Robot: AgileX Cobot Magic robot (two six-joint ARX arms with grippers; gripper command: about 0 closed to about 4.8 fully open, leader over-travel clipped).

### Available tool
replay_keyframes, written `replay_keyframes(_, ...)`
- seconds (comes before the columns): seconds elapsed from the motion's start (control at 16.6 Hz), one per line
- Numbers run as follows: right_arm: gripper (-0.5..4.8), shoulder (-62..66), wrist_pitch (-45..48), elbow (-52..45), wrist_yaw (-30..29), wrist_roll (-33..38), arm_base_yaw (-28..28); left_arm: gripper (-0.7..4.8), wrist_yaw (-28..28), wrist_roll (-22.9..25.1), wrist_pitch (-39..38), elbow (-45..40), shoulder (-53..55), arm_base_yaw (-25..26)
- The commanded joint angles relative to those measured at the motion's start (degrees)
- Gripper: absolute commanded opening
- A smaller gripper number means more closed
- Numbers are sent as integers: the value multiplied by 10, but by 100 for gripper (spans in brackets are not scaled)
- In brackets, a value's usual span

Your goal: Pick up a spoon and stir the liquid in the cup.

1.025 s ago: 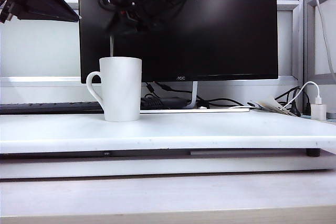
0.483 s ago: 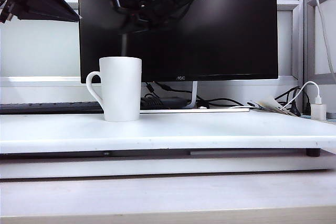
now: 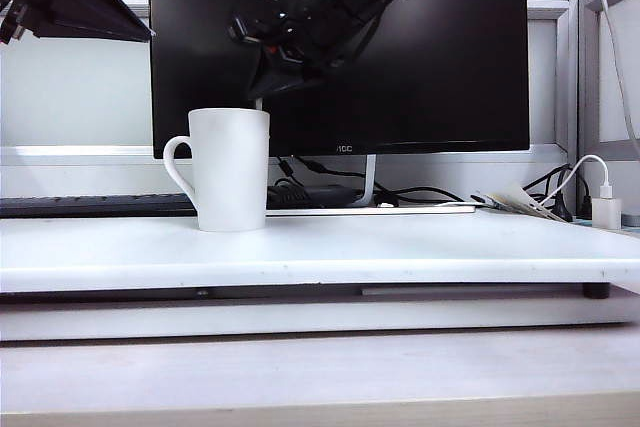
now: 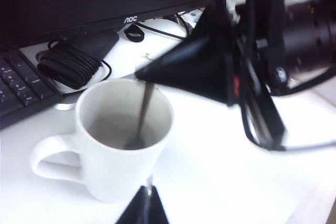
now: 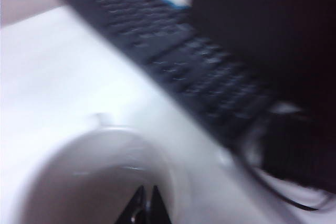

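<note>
You are lowering the spoon into the mug now, about to let go of it: the right gripper (image 4: 149, 74) is hanging just above the cup (image 3: 232, 169), its jaws closed on the spoon (image 4: 140, 115), whose thin handle is running down into the mug with its tip sitting low in the pale liquid. The cup is standing upright on the white table (image 3: 400, 252), toward the left of the exterior view, in front of the monitor (image 3: 430, 57), with its handle pointing away from the arm. In the right wrist view the cup's mouth is lying directly below the closed fingertips (image 5: 143, 203), though that picture is blurred.

Keep the lowering gentle, so the spoon is coming to rest without pushing hard on the wall; a tall mug like this will probably tip or slide if pushed near the rim. Then open the jaws, leaving the spoon in the mug.

The left gripper (image 4: 143, 208) is waiting near the cup with only its 2 dark fingertips showing, close together; they are fully closed. Leave it parked there.
</note>
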Motion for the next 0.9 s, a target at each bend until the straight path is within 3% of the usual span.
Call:
replay_keyframes(0.06,35,-5,53,3,15,2,5,-5,2,-2,8,3,-2,0)
replay_keyframes(0.18,188,-5,54,3,15,5,7,-5,2,-2,8,3,-2,0)
replay_keyframes(0.24,224,-5,53,3,15,5,7,-5,2,-2,8,3,-2,0)
replay_keyframes(0.42,230,-13,47,3,16,26,6,-5,2,-2,8,2,-2,0)
replay_keyframes(0.6,241,-70,36,3,62,26,7,-5,2,-2,5,2,-5,0)
replay_keyframes(0.72,3,-124,-22,2,84,26,4,-5,2,7,-12,2,-36,0)
replay_keyframes(0.9,-9,-203,-114,-21,87,30,5,-5,-6,24,-34,-25,-140,0)
